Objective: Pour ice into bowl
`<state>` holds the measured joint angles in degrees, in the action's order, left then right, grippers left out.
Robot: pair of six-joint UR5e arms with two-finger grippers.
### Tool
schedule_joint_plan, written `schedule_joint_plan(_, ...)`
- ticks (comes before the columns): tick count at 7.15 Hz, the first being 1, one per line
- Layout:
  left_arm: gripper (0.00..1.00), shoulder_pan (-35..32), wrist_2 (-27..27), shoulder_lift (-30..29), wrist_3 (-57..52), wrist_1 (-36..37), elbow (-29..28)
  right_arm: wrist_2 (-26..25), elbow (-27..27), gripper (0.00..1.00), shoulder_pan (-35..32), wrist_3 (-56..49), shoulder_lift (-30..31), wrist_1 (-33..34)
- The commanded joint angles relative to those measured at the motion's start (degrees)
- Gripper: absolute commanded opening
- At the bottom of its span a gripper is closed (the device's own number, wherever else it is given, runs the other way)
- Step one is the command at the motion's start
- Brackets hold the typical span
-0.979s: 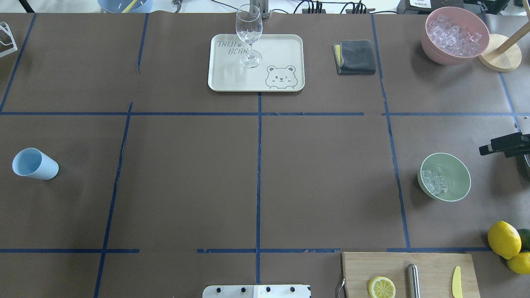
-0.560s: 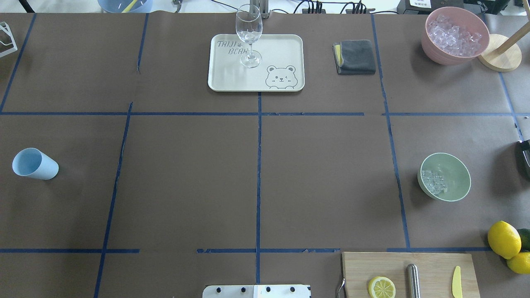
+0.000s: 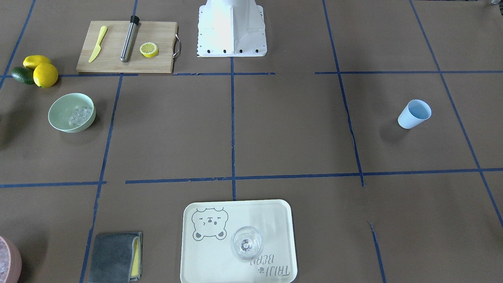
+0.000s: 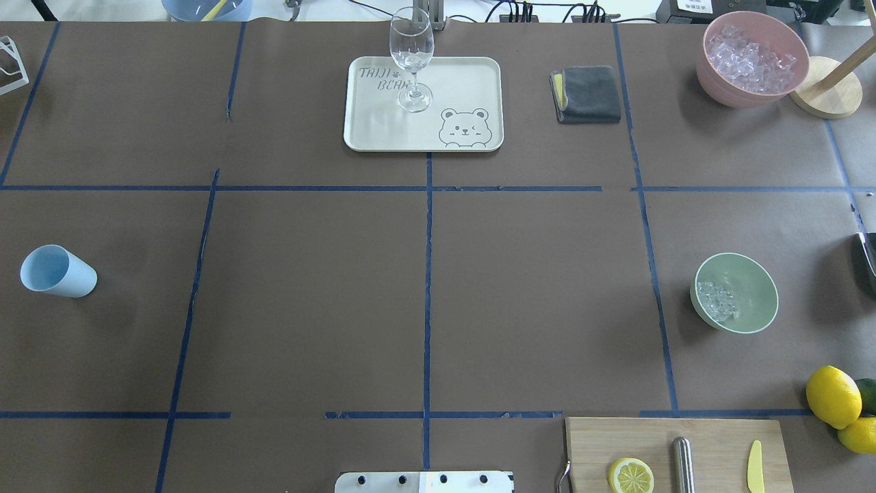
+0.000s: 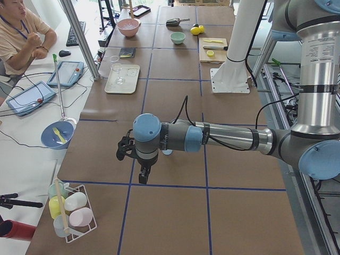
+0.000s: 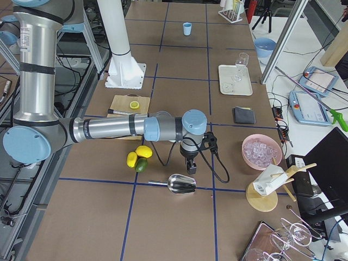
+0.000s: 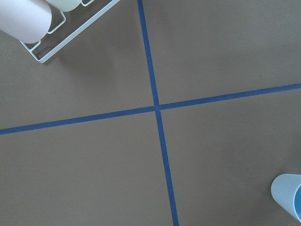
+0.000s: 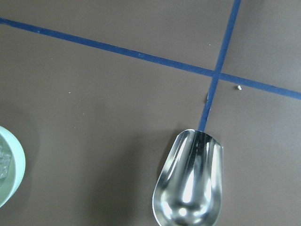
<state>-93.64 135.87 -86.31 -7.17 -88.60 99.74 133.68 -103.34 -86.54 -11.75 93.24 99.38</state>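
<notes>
The mint-green bowl (image 4: 746,301) stands at the table's right, with a handful of small clear ice cubes (image 4: 716,301) in it. It also shows in the front view (image 3: 63,114) with the ice (image 3: 80,115). Its rim shows at the left edge of the right wrist view (image 8: 11,172). The blue cup (image 4: 58,271) stands at the far left, empty. My left gripper (image 5: 142,178) hangs over the table near the cup. My right gripper (image 6: 190,167) hangs above a metal scoop (image 6: 182,184). Both show only in the side views, so I cannot tell whether they are open or shut.
A pink bowl of crushed-looking ice (image 4: 751,58), a grey cloth (image 4: 587,94) and a tray (image 4: 472,75) with a wine glass (image 4: 411,58) stand at the back. A cutting board (image 4: 712,438) and lemons (image 4: 832,396) lie at the front right. A cup rack (image 7: 56,35) stands near my left gripper.
My right gripper showed at the overhead view's right edge one second ago; it has moved off to the right, out of that view. Bowl, ice and cup have not moved.
</notes>
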Motion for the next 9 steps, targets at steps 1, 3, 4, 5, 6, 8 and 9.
schedule_joint_plan(1,1.00,0.38,0.36,3.23,-0.74,0.01,-0.07,-4.57,-0.02,1.00,-3.28,-7.76,-9.19,14.93)
schedule_joint_plan(3,1.00,3.89,0.36,3.34,-0.83,-0.34,-1.99,-3.69,0.33,1.00,-3.28,-6.89,-8.44,14.71)
schedule_joint_plan(4,1.00,4.08,0.45,3.34,-0.83,-0.25,-1.39,-3.60,1.38,1.00,-3.28,-6.80,-8.43,14.53)
schedule_joint_plan(5,1.00,4.17,1.15,3.43,-0.74,-0.25,0.27,-3.25,1.83,1.00,-3.37,-6.88,-6.78,14.53)
schedule_joint_plan(6,1.00,4.17,1.15,3.34,-0.74,-0.43,0.89,-2.90,0.70,1.00,-3.37,-6.71,-4.76,14.44)
schedule_joint_plan(8,1.00,3.90,0.46,3.52,-0.57,-1.57,5.10,-1.85,3.05,1.00,-3.28,-6.88,-3.95,14.18)
schedule_joint_plan(9,1.00,3.90,0.45,2.82,-0.83,-2.70,3.72,-0.97,2.10,1.00,-3.28,-6.88,-3.86,14.18)
